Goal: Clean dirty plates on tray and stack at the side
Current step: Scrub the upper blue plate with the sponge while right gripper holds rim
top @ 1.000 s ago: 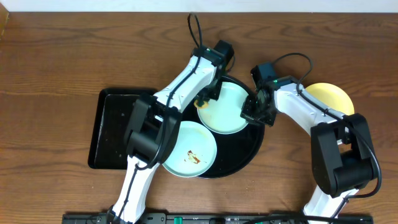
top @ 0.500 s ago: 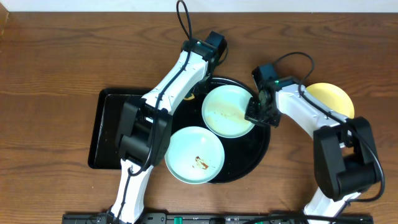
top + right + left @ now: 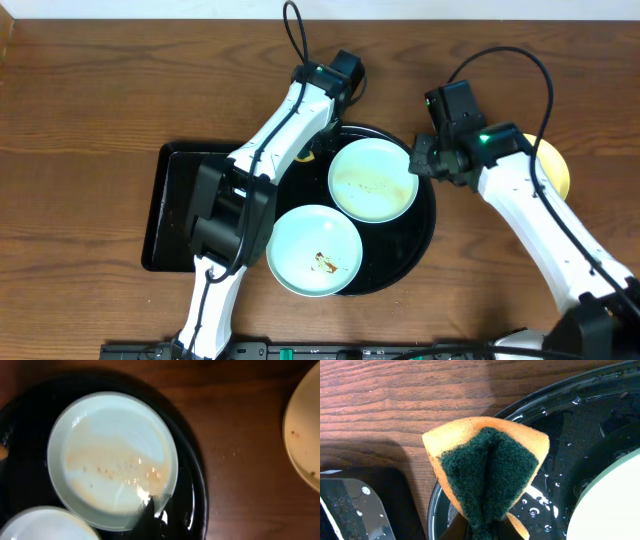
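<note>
Far left: rect. black tray (image 3: 180,210) is seen on the wood table (image 3: 90,90), just left of the round tray (image 3: 425,235).

L gripper (image 3: 481,532) is held over the far-left rim of the round tray. Its jaws are clamped on a sponge (image 3: 487,467), yellow w/ a green scour face, which is pinched into a fold. Water drops are noted on the tray floor in the L wrist view.

Two pale blue plates lie in the round tray, just beside each other.
- Near plate (image 3: 314,250): sits at the near-left rim, w/ a small brown smear at centre.
- Far plate (image 3: 372,180): sits toward the far right, w/ a thin brown film and specks across it.

R gripper (image 3: 422,160) is positioned just beside the far plate's right edge, above the tray rim. Jaws are shut; the fingertips are only a dark blur in the R wrist view.

Far right: yellow plate (image 3: 555,165) rests on the table outside the round tray. It is partly hidden by the R arm, and a few crumbs are seen on it.
</note>
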`<state>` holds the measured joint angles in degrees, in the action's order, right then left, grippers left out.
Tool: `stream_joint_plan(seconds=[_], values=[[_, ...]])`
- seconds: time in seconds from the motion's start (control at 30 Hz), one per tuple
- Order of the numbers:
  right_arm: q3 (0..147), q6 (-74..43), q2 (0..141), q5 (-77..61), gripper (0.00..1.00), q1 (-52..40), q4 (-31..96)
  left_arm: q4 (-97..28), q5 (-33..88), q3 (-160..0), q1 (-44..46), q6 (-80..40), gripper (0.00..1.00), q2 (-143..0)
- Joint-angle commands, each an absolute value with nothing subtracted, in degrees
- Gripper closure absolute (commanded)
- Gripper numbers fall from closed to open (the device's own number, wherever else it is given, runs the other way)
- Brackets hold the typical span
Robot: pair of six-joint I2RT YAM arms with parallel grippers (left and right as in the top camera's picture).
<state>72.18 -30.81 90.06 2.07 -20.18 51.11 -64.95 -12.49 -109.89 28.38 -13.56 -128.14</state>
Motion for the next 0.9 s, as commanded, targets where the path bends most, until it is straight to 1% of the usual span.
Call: stream_joint_plan(seconds=[0.0, 0.1, 0.17, 0.23, 0.3, 0.43, 0.67, 0.77, 0.87], values=[[71.7, -33.7, 91.2, 1.9, 0.76, -21.1, 53.3, -65.5, -12.6, -110.6, 28.1, -14.2, 0.92, -126.5], [70.8, -36.1, 93.4, 1.2, 0.61, -21.1, 54.2, -65.6, -12.6, -110.6, 27.9, -14.2, 0.92, -126.5], [70.4, -37.1, 95.1, 1.0, 0.46, -21.1, 54.2, -65.7, -12.4, -110.6, 27.8, -14.0, 0.92, -126.5], [70.4, -37.1, 97.0, 1.0, 0.45, -21.1, 54.0, -65.9, -12.4, -110.6, 27.8, -14.0, 0.92, -126.5], [70.4, -37.1, 99.2, 0.5, 0.48, -21.1, 53.3, -66.0, -12.4, -110.6, 27.8, -14.0, 0.89, -126.5], [70.4, -37.3, 103.7, -1.7, 0.5, -21.3, 51.0, -66.0, -12.4, -110.6, 27.8, -14.0, 0.89, -126.5], [70.4, -39.7, 108.4, -2.5, 0.48, -22.2, 48.5, -66.0, -12.4, -110.6, 27.8, -14.0, 0.89, -126.5], [70.4, -40.6, 110.1, -2.6, 0.4, -22.2, 47.6, -66.4, -12.4, -110.6, 27.8, -14.0, 0.88, -126.5], [70.4, -41.4, 111.9, -3.1, 0.43, -22.2, 46.9, -67.0, -12.4, -110.6, 27.8, -13.7, 0.88, -126.5]])
